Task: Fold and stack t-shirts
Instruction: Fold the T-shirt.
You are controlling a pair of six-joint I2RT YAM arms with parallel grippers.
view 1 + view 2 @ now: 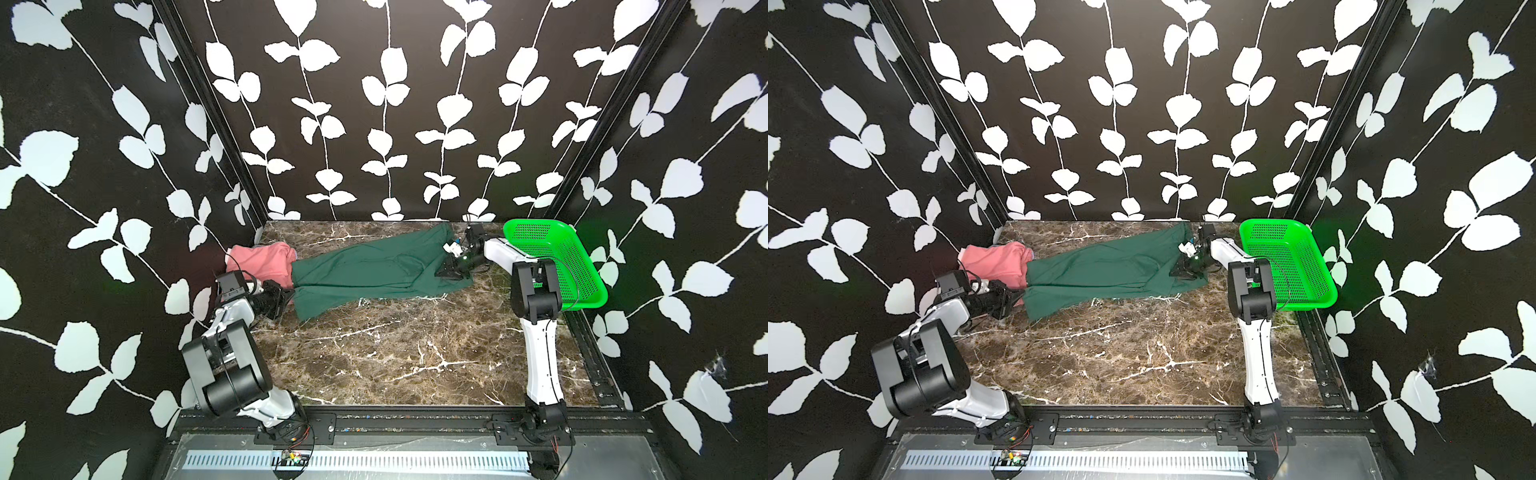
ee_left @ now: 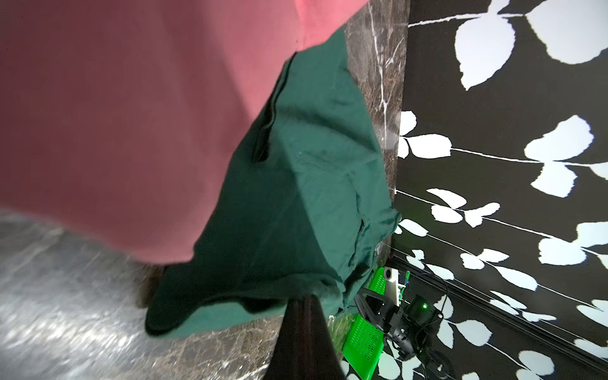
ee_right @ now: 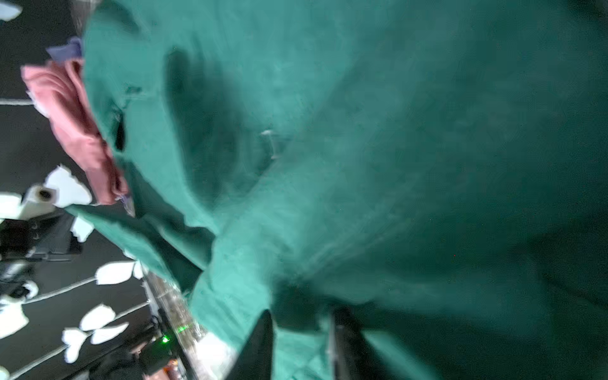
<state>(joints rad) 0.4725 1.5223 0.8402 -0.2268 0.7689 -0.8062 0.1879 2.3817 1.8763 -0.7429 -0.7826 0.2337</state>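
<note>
A dark green t-shirt (image 1: 374, 270) (image 1: 1108, 270) lies stretched left to right across the back of the marble table. Its left end overlaps a bunched salmon-pink t-shirt (image 1: 259, 259) (image 1: 994, 259) in the back left corner. A sliver of lavender t-shirt (image 3: 67, 49) shows beside the pink one. My left gripper (image 1: 289, 296) (image 2: 304, 297) is shut on the green t-shirt's (image 2: 296, 197) left edge, just off the table. My right gripper (image 1: 444, 272) (image 3: 302, 316) rests low on the shirt's right end, jaws apart, with green cloth (image 3: 362, 164) between the fingers.
A bright green perforated basket (image 1: 557, 262) (image 1: 1291, 262) sits tilted at the table's right edge, behind the right arm. Black leaf-patterned walls close in the back and both sides. Bare marble table (image 1: 395, 353) spreads in front of the shirts.
</note>
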